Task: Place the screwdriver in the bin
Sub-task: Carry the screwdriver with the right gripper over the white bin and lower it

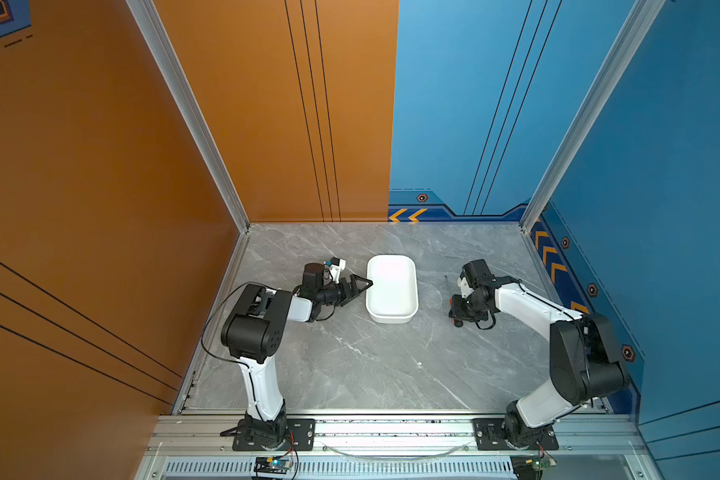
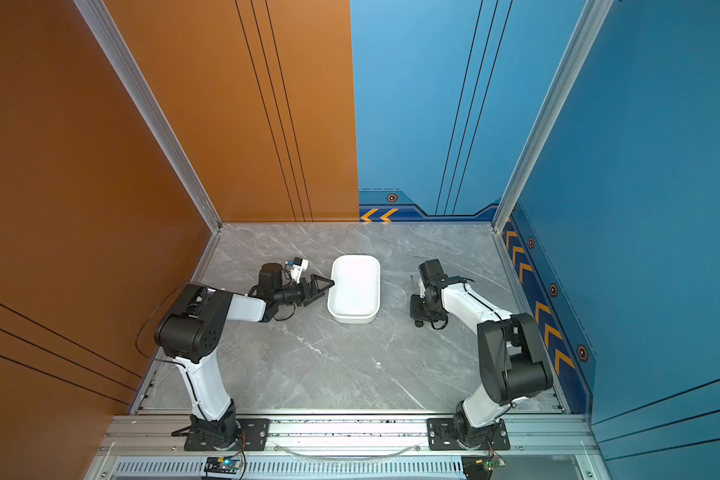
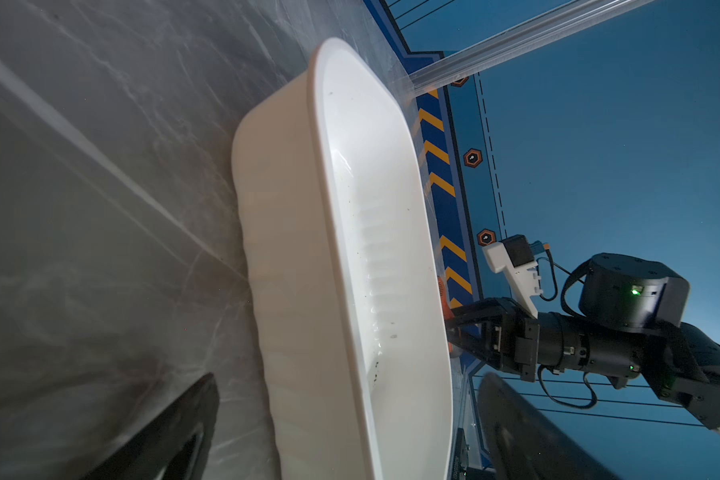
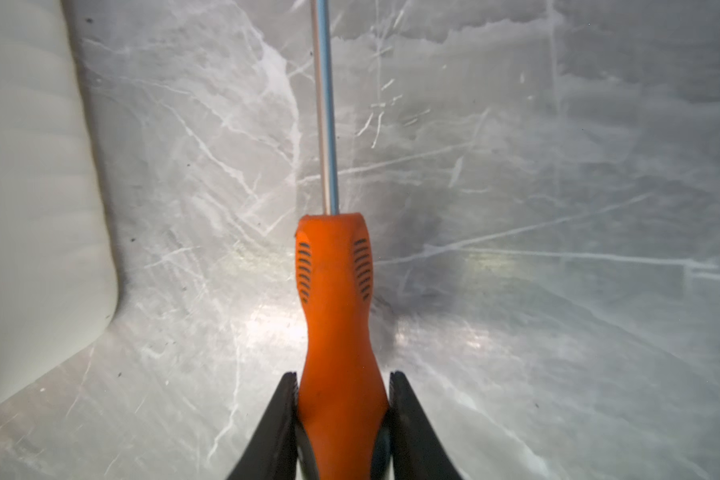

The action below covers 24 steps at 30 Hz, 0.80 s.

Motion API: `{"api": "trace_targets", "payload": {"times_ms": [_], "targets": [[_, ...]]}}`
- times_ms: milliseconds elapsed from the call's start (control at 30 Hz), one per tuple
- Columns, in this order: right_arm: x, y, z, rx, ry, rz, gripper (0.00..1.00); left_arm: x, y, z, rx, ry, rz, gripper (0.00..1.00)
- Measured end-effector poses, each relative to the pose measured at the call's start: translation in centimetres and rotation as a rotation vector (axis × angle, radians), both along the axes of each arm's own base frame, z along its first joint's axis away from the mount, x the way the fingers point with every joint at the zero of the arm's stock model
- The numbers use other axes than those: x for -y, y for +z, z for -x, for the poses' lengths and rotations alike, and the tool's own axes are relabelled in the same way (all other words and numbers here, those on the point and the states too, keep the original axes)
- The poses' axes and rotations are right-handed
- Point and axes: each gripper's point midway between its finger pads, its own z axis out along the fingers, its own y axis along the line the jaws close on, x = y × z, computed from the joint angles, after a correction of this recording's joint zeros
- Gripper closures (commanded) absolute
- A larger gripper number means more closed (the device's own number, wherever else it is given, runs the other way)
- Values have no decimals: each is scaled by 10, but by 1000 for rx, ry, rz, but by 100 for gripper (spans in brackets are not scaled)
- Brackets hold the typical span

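My right gripper (image 4: 341, 399) is clamping the orange handle of the screwdriver (image 4: 335, 299), its thin metal shaft pointing away from me, low over the grey marble table (image 1: 350, 357). The white bin (image 1: 391, 289) is sitting just to the side, with nothing inside. My left gripper (image 1: 364, 284) is hovering at the bin's opposite rim, fingers spread apart, grasping nothing.
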Motion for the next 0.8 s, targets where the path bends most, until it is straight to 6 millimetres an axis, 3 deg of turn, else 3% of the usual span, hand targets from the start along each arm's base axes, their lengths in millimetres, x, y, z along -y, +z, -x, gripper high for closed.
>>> {"api": "trace_targets", "payload": {"times_ms": [233,333,433,600,800], "targets": [[-17,76,-15,161,-29,-88,100,-10,24,-1,51,9,19,2],[-42,110,-18,231,-19,-141,100,-11,34,0,71,2,29,2],[-73,132,-16,268,-1,-191,100,-12,41,0,85,-2,36,2],[-114,141,-13,288,1,-186,100,-20,47,0,96,7,41,2],[-141,109,-28,250,-41,-117,100,-25,45,4,86,11,44,2]]}}
